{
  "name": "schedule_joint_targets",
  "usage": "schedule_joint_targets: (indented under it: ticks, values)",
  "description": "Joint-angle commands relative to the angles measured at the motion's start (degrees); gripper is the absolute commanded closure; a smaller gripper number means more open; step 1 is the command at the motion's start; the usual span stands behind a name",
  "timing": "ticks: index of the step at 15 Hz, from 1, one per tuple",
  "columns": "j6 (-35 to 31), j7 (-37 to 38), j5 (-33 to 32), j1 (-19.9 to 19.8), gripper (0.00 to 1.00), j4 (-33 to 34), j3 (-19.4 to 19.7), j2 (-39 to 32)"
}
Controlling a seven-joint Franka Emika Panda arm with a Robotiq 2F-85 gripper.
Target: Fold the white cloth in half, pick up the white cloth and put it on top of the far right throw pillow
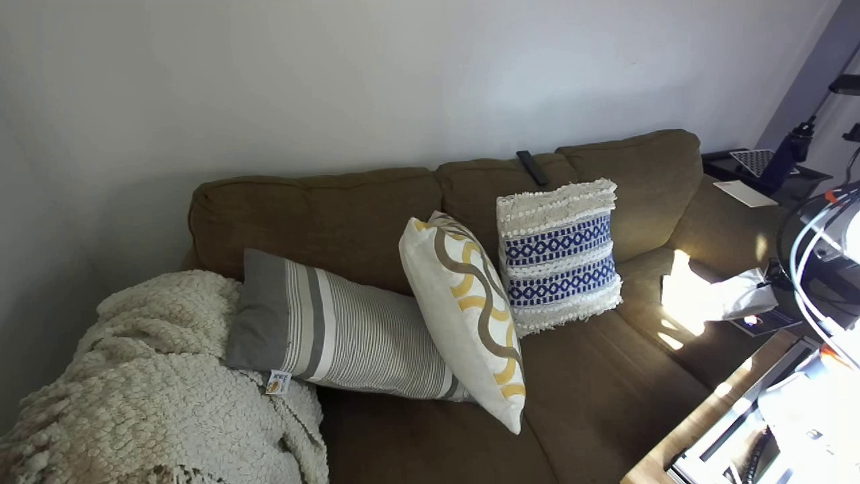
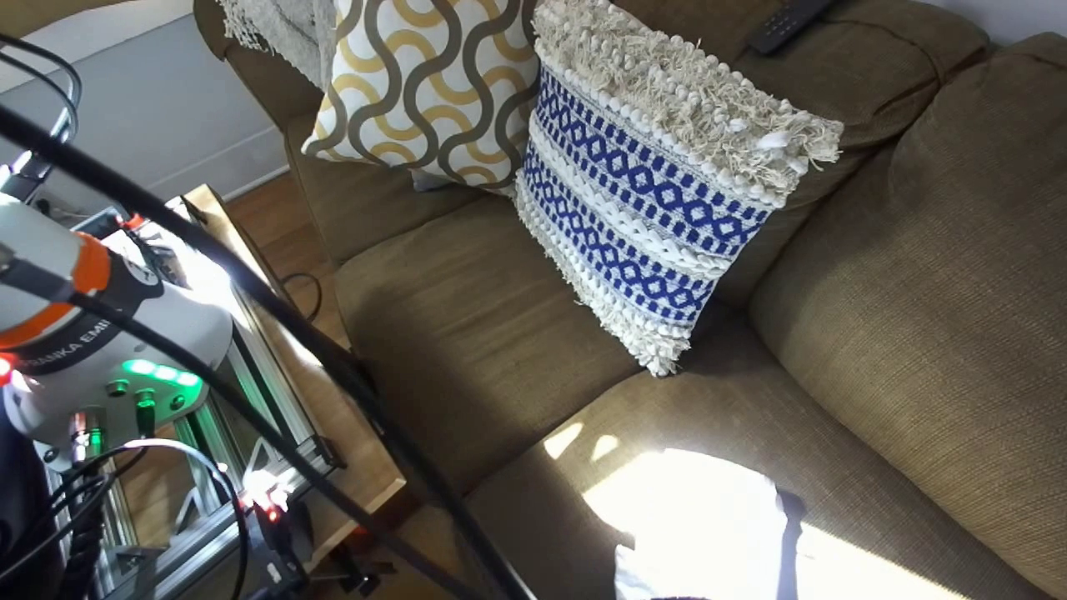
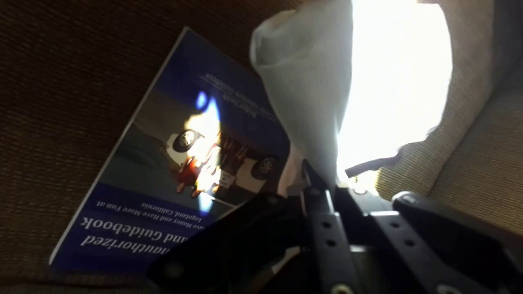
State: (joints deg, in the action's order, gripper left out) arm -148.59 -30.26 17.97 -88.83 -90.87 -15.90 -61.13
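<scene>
Folding seems in hand: the fingers (image 3: 327, 234), close together, apparently pinch an edge of the cloth (image 3: 314, 81) above the surface (image 2: 717, 417), well apart from the fringed pillow (image 1: 559, 262). Next, that edge needs laying across and releasing. A guidebook (image 3: 163, 151), partly hidden behind the cloth, could catch it; the curve-patterned pillow (image 2: 438, 83) is well clear of the approach.

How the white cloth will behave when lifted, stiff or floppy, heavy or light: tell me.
Probably floppy: in the wrist view, the white cloth gathers into a narrow bunch at the end effector. It is likely light, since it looks like plain, unpadded fabric. Its wider, sunlit part may sag, as it spreads out beyond the pinched end.
</scene>
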Motion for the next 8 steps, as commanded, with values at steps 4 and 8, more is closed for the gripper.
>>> schedule_joint_targets:
  ticks: [4, 8]
  values:
    - [0.0, -12.5, 2.8, -4.2, 0.98, -4.8, -7.8, -1.0]
    - [-3.5, -19.8, 1.9, -2.1, 0.98, -7.2, -10.0, -2.7]
